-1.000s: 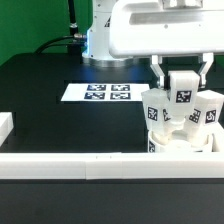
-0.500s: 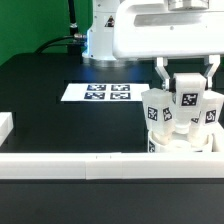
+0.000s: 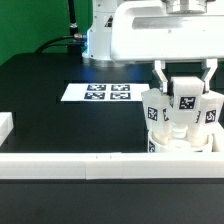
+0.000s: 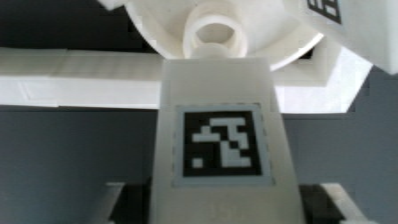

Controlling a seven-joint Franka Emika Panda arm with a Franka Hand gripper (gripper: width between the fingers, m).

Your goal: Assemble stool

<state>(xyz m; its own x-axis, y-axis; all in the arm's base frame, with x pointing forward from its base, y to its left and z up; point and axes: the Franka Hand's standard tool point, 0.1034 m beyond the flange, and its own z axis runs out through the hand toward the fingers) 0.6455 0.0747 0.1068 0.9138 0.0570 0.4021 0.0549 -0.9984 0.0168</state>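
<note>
The stool's round white seat [image 3: 181, 143] lies at the exterior view's right, against the front rail. Two tagged legs [image 3: 155, 113] [image 3: 212, 114] stand upright on it. A third leg [image 3: 184, 100] stands between them, and my gripper [image 3: 184, 84] comes down over it with a finger on each side, shut on it. In the wrist view this leg [image 4: 224, 140] runs from between my fingers [image 4: 118, 200] to a rounded recess in the seat [image 4: 215, 36]. Where the leg's end meets the seat is hidden.
The marker board [image 3: 97, 93] lies flat in the middle of the black table. A long white rail [image 3: 80, 164] runs along the front edge, and a short white block [image 3: 5, 126] sits at the exterior view's left. The arm's base [image 3: 100, 42] stands behind.
The gripper has turned slightly and shifted a little toward the exterior view's right, and the held leg's tag has moved with it. Seat and other legs stay put.
</note>
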